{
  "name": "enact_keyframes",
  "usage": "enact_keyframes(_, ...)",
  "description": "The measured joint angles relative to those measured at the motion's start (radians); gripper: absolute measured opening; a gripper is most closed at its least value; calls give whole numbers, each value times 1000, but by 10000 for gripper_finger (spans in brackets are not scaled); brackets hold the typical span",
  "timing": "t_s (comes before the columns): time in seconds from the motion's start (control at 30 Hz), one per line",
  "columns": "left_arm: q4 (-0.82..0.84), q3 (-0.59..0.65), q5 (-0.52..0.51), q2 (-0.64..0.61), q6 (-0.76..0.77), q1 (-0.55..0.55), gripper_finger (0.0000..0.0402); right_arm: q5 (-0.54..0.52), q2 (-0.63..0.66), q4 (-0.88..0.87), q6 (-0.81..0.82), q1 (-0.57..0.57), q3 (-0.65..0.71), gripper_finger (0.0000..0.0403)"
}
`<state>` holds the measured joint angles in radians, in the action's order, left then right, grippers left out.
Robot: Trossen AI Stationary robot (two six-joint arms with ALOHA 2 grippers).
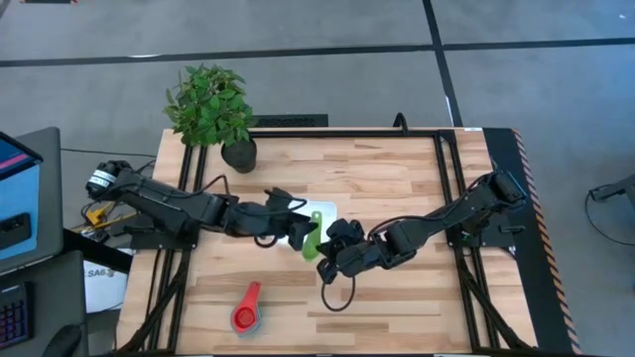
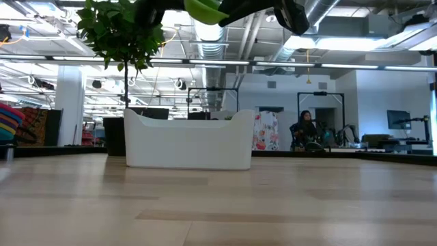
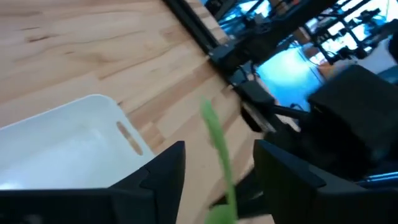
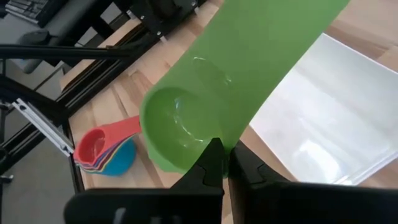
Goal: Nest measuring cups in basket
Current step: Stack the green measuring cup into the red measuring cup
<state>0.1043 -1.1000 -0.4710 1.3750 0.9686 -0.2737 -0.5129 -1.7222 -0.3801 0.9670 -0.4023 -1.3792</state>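
- The bench (image 1: 397, 188) is pale wood made of long strips. It looks smooth and only a little shiny.
- The green cup (image 4: 205, 106) is smooth plastic. It is glossy and light shines off its bowl.
- The basket (image 2: 188, 142) is white plastic, smooth, with a soft shine.
- The stack of cups (image 4: 102, 154) is shiny plastic too, red on top.
- The right hand (image 4: 222, 163) has dark, matt fingers.
- The left hand (image 3: 214, 171) looks dark and matt as well.
- The frame (image 1: 448, 169) along the bench edges is black metal.
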Motion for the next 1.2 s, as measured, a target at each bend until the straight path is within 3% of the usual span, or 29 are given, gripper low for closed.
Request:
enact_keyframes(0.17, 36, 0, 21, 0, 4, 28, 125, 0, 0, 4, -6, 0, 0, 11)
enact_keyframes(0.37, 24, 0, 100, 0, -23, 53, 19, 4, 0, 8, -7, 0, 1, 20)
enact_keyframes(0.57, 42, -2, 243, -9, -57, 71, 3, 67, -1, 14, -8, 13, 2, 56)
enact_keyframes(0.67, 126, 3, 320, -31, -50, 60, 2, 82, 3, 24, -7, 4, 1, 84)
enact_keyframes(0.77, 219, 4, 327, -68, 6, -12, 1, 95, 9, 19, 0, -19, 1, 113)
enact_keyframes(0.93, 227, 87, 249, -107, 217, -214, 1, 95, 11, 15, 68, -53, 1, 152)
enact_keyframes(1.2, 214, 234, 92, -155, 561, -461, 0, 72, 11, 14, 128, -59, 1, 165)
